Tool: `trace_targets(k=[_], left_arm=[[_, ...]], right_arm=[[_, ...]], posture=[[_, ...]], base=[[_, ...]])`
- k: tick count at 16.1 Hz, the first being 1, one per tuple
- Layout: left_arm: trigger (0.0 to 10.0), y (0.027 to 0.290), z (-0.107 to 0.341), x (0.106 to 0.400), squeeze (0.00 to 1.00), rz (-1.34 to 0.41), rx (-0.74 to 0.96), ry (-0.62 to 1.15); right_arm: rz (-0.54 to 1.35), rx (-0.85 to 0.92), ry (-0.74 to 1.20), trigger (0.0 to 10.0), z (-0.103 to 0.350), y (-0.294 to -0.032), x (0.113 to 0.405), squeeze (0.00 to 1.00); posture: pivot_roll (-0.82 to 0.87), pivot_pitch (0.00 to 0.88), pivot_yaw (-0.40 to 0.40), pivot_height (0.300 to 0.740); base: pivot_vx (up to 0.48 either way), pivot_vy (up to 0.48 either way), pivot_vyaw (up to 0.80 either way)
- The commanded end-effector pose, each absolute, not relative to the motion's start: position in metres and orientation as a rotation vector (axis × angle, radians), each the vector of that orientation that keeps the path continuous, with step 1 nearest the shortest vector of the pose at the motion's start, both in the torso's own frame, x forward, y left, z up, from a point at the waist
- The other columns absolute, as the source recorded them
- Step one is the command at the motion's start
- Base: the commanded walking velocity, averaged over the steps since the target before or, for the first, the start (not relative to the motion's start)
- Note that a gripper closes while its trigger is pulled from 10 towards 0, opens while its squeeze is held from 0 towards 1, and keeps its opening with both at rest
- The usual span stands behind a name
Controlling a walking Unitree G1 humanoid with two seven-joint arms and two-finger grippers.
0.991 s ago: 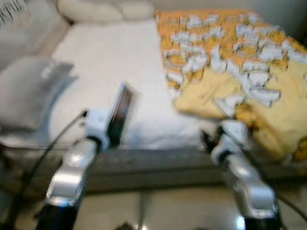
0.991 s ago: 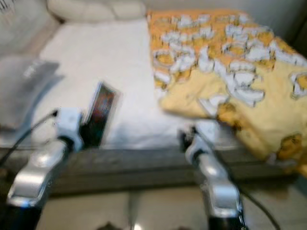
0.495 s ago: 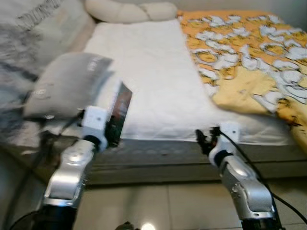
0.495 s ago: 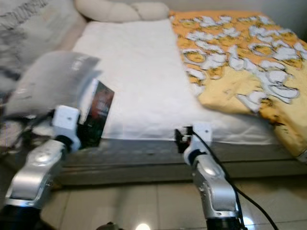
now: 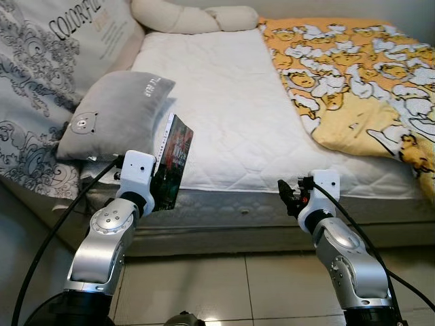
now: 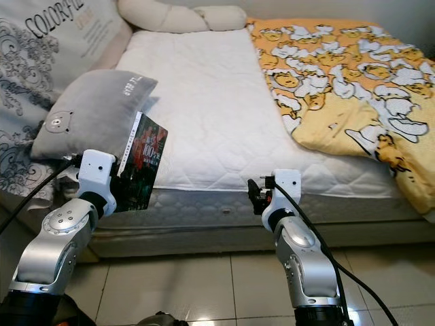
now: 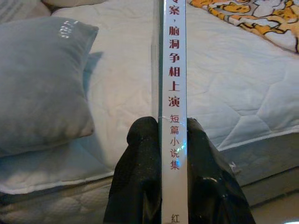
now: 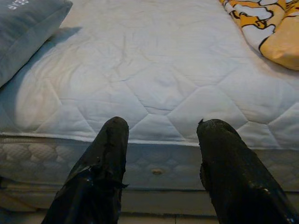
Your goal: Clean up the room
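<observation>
Cushions line the far left: a large patterned grey-and-white cushion [image 5: 41, 88] leans against the side of the bed, and a grey pillow with a small bear face [image 5: 112, 115] lies on the mattress edge just in front of it. Just to the right of that pillow, the left pincer [image 7: 161, 140] is clamped on a thin book [image 6: 141, 163], one black finger [image 7: 138, 177] pressed to each cover, the spine with red and dark print facing the wrist camera. That book is held upright in the air over the near edge of the white quilted mattress [image 5: 224, 109], above the tiled floor [image 5: 224, 285]. A long cream bolster [image 5: 190, 17] lies across the head of the bed. Further right, the right pincer [image 8: 161, 140] hovers before the mattress edge with its fingers apart, holding nothing. A yellow duvet with a cartoon print [image 5: 360, 75] covers the right side of the bed.
</observation>
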State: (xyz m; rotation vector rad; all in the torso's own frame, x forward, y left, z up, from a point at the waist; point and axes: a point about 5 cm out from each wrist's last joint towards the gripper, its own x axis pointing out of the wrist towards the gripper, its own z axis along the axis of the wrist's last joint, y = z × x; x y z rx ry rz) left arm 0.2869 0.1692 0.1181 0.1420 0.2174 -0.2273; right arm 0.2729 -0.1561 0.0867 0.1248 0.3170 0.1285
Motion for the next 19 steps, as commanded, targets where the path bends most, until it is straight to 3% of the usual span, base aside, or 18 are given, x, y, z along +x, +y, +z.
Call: trace_targets(k=[1,4,8,19], left_arm=[[10.0,0.1662,0.1348,0.2906,0.00,-0.239,0.147,0.152],[10.0,0.1659,0.1352,0.2908,0.00,-0.240,0.146,0.149],[10.0,0.1675,0.1344,0.2895,0.00,-0.239,0.150,0.152],[10.0,0.1664,0.1345,0.2910,0.00,-0.249,0.151,0.153]], right_arm=[[0.128,0.119,0.294,10.0,0.0927,-0.1585,0.2763,0.00],[0.178,0.080,0.300,10.0,0.0934,-0.1549,0.2777,0.00],[0.198,0.062,0.305,10.0,0.0922,-0.1522,0.2782,0.00],[0.167,0.096,0.300,10.0,0.0910,-0.1566,0.2795,0.00]], posture=[[0.04,0.000,0.032,0.740],[0.05,0.000,0.025,0.740],[0.06,0.000,0.021,0.740],[0.05,0.000,0.023,0.740]], base=[[0.247,0.000,0.00],[0.263,0.000,0.14],[0.266,0.000,0.80],[0.267,0.000,0.00]])
